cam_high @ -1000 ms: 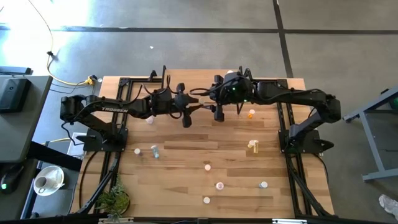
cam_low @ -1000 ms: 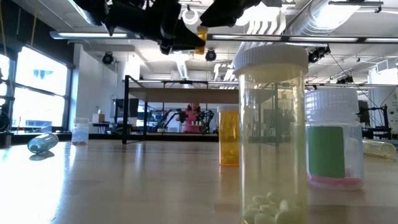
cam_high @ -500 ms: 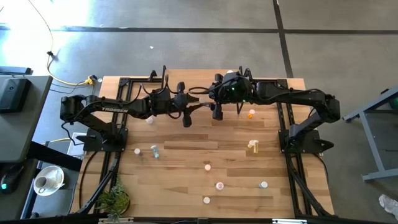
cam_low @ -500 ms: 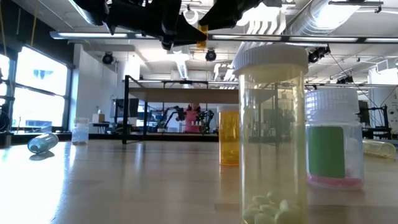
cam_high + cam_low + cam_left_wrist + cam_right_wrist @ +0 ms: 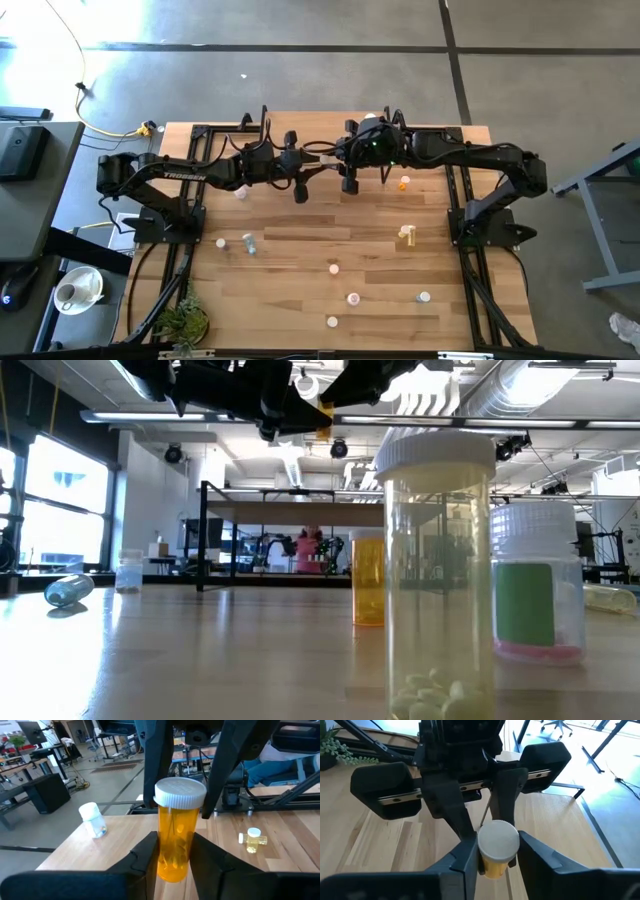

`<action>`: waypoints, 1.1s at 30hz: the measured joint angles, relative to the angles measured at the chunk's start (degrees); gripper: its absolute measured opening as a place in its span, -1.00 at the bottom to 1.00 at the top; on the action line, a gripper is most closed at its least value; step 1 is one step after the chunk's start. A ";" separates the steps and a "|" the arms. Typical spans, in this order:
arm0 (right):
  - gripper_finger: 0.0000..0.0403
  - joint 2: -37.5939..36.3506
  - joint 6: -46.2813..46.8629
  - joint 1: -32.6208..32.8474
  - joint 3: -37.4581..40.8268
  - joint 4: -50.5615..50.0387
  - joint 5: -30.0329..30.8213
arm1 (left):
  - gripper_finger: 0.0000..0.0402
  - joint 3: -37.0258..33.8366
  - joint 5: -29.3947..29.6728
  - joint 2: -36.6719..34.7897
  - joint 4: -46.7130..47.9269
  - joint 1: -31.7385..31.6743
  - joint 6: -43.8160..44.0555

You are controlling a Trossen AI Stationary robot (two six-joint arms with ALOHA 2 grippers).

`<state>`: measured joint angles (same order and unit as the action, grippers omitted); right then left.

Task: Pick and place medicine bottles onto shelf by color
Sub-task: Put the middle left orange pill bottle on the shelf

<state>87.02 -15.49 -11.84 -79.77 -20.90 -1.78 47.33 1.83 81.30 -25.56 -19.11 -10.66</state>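
An orange medicine bottle with a white cap stands upright in the air above the table's far middle. Both grippers are shut on it: my left gripper low on the body, my right gripper at the cap. From above, the two arms meet there. The low view shows only a sliver of the orange bottle under the dark grippers. The shelf stands behind, on thin black legs. Other medicine bottles stand or lie across the table. My left gripper pinches the orange bottle's lower body between its two fingers, coming level from the table's left. The bottle stands upright in the hold, cap up, lifted clear of the table. My right gripper has its two fingers on opposite sides of the white cap. They come from above, slanting down from the table's right. The bottle's body hangs below the cap, clear of the table.
Loose bottles lie about: an orange one and a yellow one on the right, a white-capped one and a blue one lying down on the left, several nearer the front edge. A plant sits at the front left corner.
My right gripper has shut on the cap of the orange bottle that my left gripper holds. The bottle has stayed where it was, upright and clear of the table.
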 joint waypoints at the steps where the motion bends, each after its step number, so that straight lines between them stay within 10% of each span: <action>1: -0.49 0.00 -0.01 0.00 0.00 -0.03 0.00 | -0.55 0.00 0.00 0.00 -0.02 0.00 0.00; 20: -0.47 0.07 0.42 -0.06 0.00 -0.67 0.07 | -0.18 0.00 1.78 -0.14 -0.04 0.00 1.49; 33: -0.47 0.09 0.04 -2.97 -1.78 2.32 5.18 | -0.05 0.02 6.39 -12.47 15.26 -1.22 -1.55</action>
<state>87.11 -15.44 -14.81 -81.55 -18.57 3.40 47.35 8.21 68.82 -10.30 -20.33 -12.21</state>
